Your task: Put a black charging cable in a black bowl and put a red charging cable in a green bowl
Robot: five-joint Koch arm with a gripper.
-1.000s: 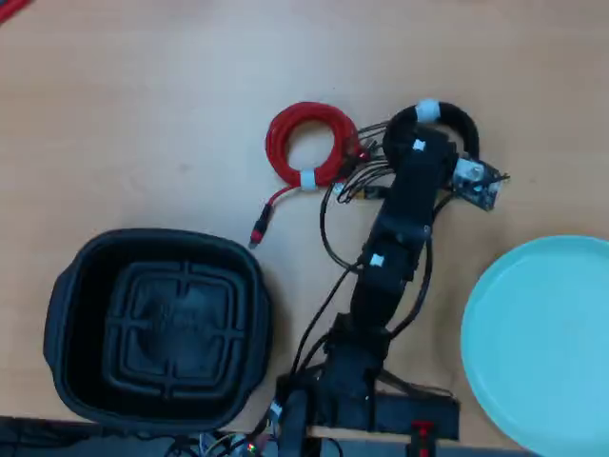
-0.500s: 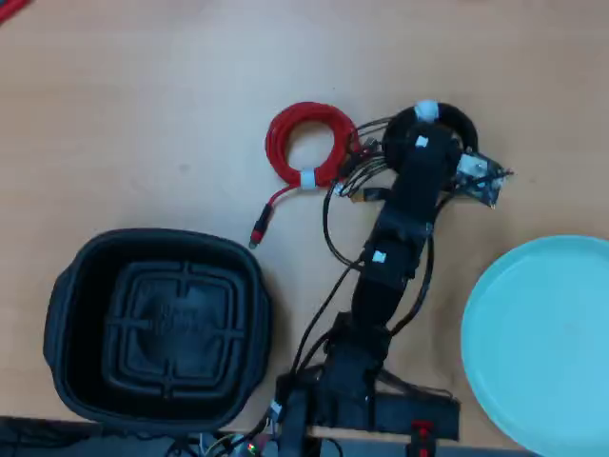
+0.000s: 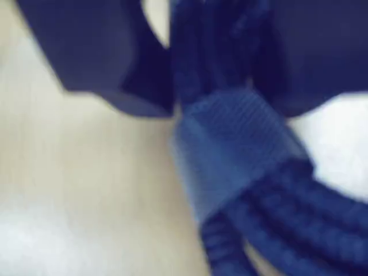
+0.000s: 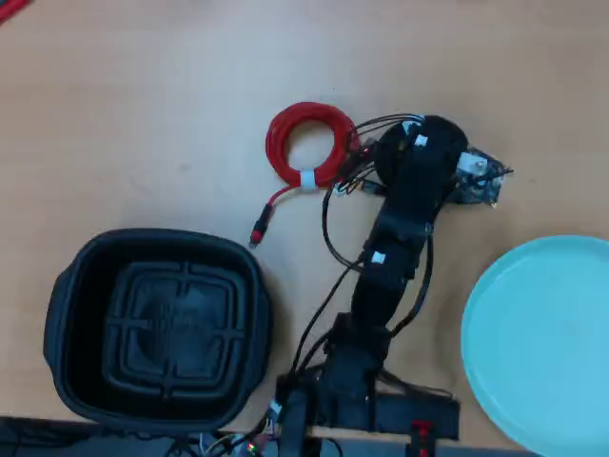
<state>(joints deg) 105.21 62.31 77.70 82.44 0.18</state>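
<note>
Toward the tabletop's [image 4: 143,105] far right, the end effector [image 3: 213,86] straddles the black charging cable [image 3: 270,230] beside its white tie [image 3: 236,138], its clench impossible to tell; a firm squeeze before lifting toward the black bowl [image 4: 67,286] seems wise.

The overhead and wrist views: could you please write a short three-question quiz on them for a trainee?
1. True or false: the red charging cable lies in the green bowl.
2. In the wrist view, what sits between the jaws? A) the black charging cable B) a red plug C) nothing
3. Fill in: in the overhead view, the black bowl lies to the ___ of the arm.
Key: 1 false; 2 A; 3 left.
</note>
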